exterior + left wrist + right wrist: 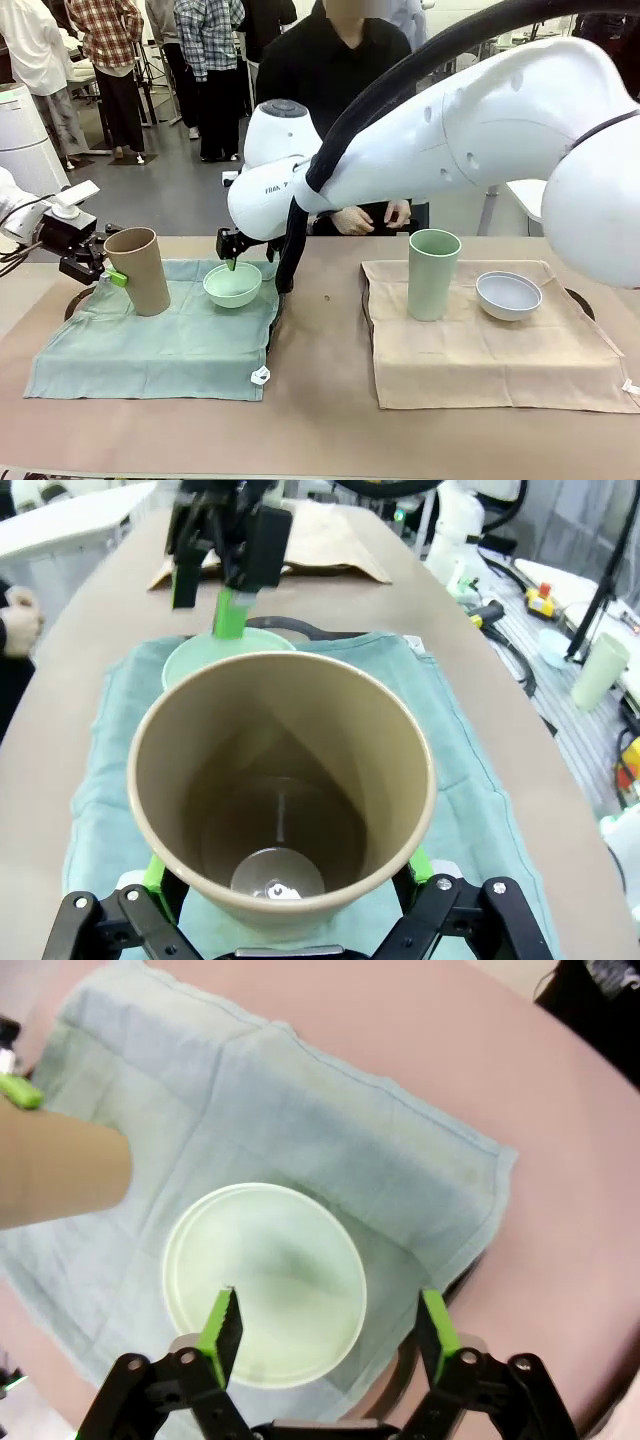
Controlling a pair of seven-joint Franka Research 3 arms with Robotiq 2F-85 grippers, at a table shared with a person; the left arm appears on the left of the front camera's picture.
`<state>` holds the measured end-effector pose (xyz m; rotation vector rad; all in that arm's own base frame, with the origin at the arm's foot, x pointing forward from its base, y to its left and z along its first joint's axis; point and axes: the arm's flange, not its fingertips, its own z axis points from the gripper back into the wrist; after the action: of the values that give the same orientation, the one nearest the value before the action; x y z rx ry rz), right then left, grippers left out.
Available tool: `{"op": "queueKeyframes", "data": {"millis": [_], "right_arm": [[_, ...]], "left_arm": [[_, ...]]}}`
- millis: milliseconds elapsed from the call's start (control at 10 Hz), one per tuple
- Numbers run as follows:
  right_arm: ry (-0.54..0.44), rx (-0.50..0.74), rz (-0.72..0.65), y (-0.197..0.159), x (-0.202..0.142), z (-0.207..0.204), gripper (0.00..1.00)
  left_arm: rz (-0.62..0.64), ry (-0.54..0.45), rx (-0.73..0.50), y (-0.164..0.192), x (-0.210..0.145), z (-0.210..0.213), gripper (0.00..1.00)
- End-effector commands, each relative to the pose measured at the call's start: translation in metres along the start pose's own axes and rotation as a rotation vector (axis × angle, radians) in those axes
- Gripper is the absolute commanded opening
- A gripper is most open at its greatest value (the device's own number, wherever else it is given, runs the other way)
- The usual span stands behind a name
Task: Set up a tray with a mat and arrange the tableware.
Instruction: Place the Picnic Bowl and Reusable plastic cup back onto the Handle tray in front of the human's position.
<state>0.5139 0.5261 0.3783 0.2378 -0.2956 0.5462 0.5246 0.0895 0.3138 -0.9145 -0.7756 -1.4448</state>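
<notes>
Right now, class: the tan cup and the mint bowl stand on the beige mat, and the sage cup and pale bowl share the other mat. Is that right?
Not quite. The tan cup and the mint bowl stand on the green mat, as the front view shows. The sage cup and pale bowl share the beige mat.

Grey floor (190, 185) behind table; people (205, 60) standing far back; white cabinet (25, 135) at left.

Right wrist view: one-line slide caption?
Open right gripper straddles the near rim of the round mint green bowl on the pale blue-green cloth mat, tall tan plastic cup alongside.
</notes>
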Motion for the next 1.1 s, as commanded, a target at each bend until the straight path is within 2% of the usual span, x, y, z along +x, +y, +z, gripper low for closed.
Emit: {"op": "queueKeyframes", "data": {"millis": [0,400,600,700,800,900,1000], "right_arm": [[-0.019,-0.028,-0.022,0.003,-0.02,0.02,1.0],[-0.075,-0.026,-0.014,0.009,-0.033,0.051,1.0],[-0.112,-0.053,-0.035,0.006,-0.047,0.078,1.0],[-0.112,-0.063,-0.052,0.005,-0.054,0.09,1.0],[-0.084,-0.066,-0.084,0.005,-0.062,0.101,1.0],[-0.058,-0.107,-0.121,0.007,-0.072,0.117,1.0],[-0.051,-0.158,-0.144,0.008,-0.079,0.135,1.0]], "left_arm": [[0.078,0.019,-0.021,0.009,-0.003,0.004,1.0],[0.132,0.074,-0.03,0.007,-0.013,0.021,1.0],[0.149,0.16,-0.005,-0.006,-0.011,0.044,1.0],[0.183,0.248,0.025,-0.015,-0.003,0.058,1.0],[0.257,0.348,0.04,-0.033,0.017,0.068,1.0],[0.326,0.443,0.125,-0.06,0.053,0.074,1.0],[0.384,0.542,0.315,-0.079,0.085,0.07,1.0]]}}
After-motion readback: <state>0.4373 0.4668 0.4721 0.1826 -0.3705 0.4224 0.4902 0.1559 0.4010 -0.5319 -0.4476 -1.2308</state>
